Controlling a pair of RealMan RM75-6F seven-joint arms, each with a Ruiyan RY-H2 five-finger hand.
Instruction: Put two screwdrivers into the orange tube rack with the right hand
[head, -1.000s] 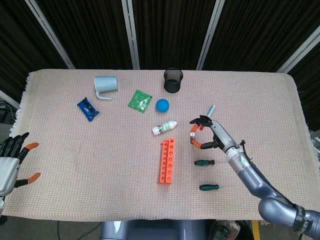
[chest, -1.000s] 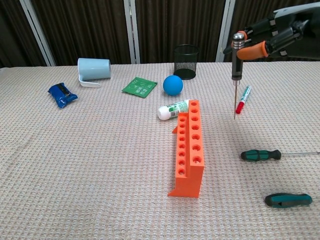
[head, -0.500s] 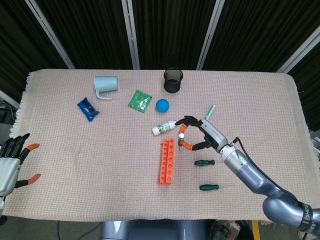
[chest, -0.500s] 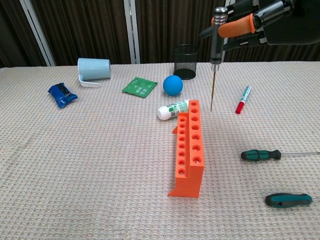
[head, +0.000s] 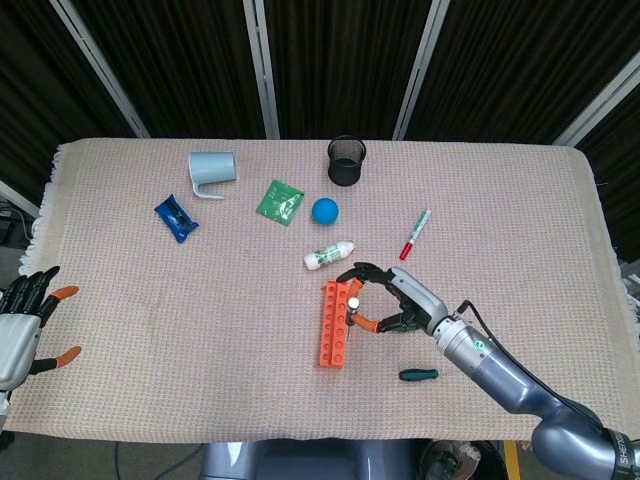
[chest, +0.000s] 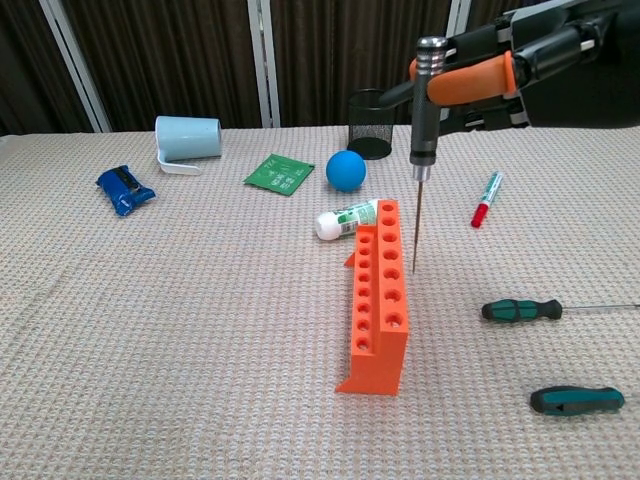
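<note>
Your right hand (chest: 520, 70) pinches a screwdriver (chest: 424, 110) upright, tip just beside the orange tube rack (chest: 379, 295). Left hand (head: 22, 320) idle w/ fingers apart, holding nothing.

The table (head: 150, 330) has a tan cloth. On it lie a cup (head: 212, 170), ball (head: 324, 210), orange rack (head: 335, 324), and two green screwdrivers (chest: 528, 310).

Printed text and labels show on the green packet and white bottle.

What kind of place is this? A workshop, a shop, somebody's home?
Most likely a robot test room or lab, not a home. A cloth-covered table stands before dark curtains, strewn with unrelated practice items: an orange tube rack, screwdrivers, a blue ball. A robot's right hand works over the rack.
</note>
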